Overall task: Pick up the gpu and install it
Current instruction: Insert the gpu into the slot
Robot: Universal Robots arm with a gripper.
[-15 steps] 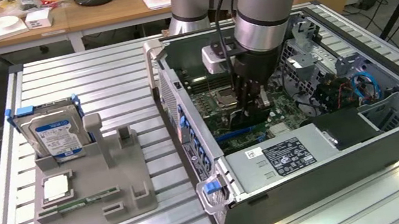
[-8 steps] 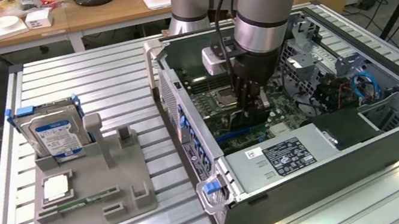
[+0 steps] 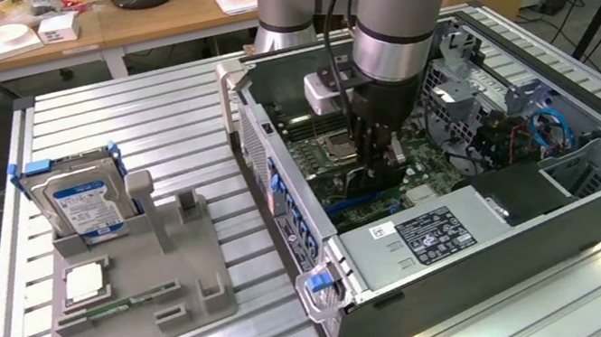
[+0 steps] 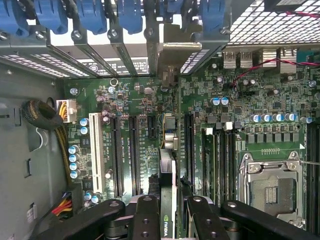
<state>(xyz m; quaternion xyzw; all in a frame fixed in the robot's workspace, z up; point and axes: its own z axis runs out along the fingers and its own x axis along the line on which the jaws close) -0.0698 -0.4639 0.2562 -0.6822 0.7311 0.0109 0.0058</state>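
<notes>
Slatted tabletop (image 3: 146, 121) carries the open case (image 3: 599, 201); my fingers (image 4: 145, 220) open around the gpu (image 4: 167, 200) on edge between them, its long axis running along the motherboard (image 4: 240, 135) slots, bracket end toward the rear openings, card directly above the board.

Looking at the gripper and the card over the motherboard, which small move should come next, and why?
Probably a release, then a straight lift away: the gripper is opening around the gpu edge-on over the motherboard, its bracket near the rear slots, apparently already seated.
</notes>
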